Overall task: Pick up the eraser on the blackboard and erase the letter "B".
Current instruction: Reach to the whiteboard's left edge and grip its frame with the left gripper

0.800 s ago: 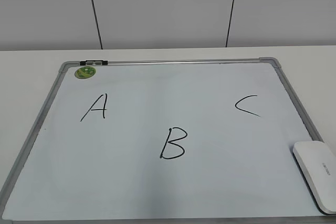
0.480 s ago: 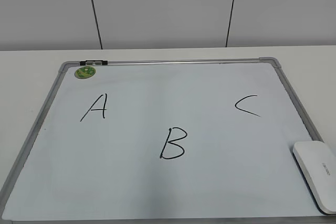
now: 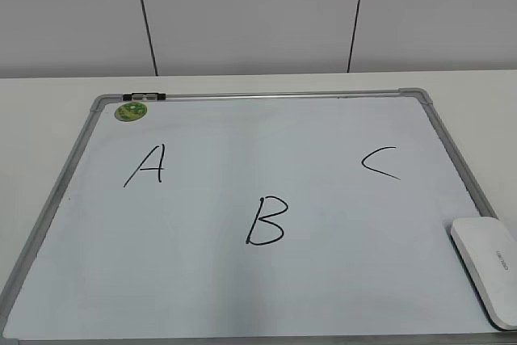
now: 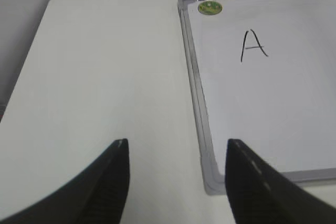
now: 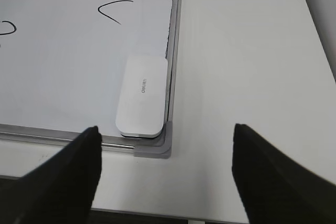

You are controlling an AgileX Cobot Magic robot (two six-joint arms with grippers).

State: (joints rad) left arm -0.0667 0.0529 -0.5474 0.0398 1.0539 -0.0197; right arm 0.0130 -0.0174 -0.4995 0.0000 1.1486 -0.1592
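Nothing has moved; eraser [image 5: 142, 97] lies ahead of spread right tool [image 5: 164, 174].

Blackboard [image 3: 242, 280] lies flat on the table [image 3: 48, 111], surface mostly bare around the letter "B" [image 3: 266, 221], well apart from the "A" [image 3: 146, 165] and "C" [image 3: 380, 162]. Eraser [image 5: 142, 96] sits in the near right corner, tight against the frame on that side, open on its left. Green magnet [image 3: 131, 111] far off in the top left corner. Right gripper [image 5: 163, 174] spread wide above the eraser corner, nothing between.
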